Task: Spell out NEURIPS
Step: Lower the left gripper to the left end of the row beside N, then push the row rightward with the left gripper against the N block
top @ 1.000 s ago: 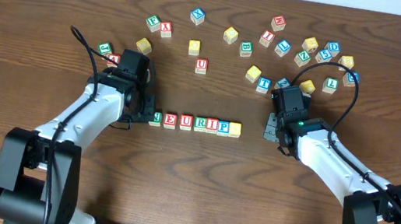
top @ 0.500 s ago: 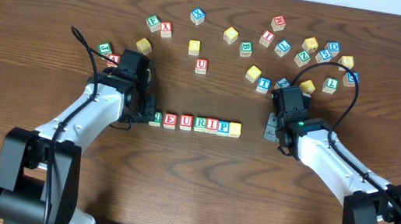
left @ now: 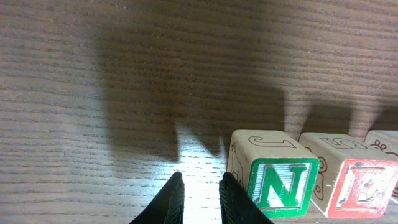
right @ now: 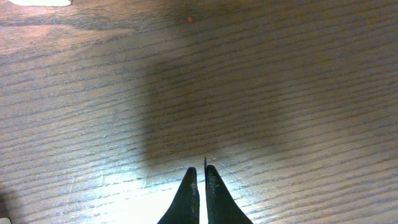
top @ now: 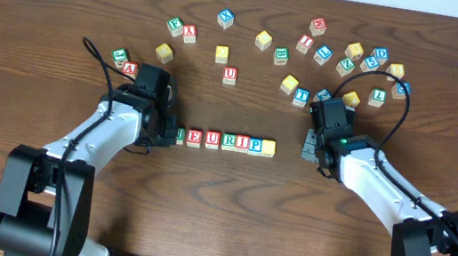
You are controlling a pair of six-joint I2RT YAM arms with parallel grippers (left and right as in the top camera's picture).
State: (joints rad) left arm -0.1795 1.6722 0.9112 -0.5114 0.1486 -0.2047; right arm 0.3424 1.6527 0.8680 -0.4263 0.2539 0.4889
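Observation:
A row of seven wooden cubes lies mid-table: green N, red E, red U, green R, red I, blue P and a yellow-faced cube. My left gripper sits low at the row's left end. In the left wrist view its fingertips stand a little apart over bare wood, just left of the N cube, with the E cube beyond. My right gripper rests right of the row, shut and empty.
Loose letter cubes are scattered along the back: a red U, a yellow one, a pair at the back left and a dense cluster at the back right. Three more lie just behind my left arm.
My left arm has shifted slightly toward the near edge, uncovering the red cube behind it. The cube row and the right arm have not moved.

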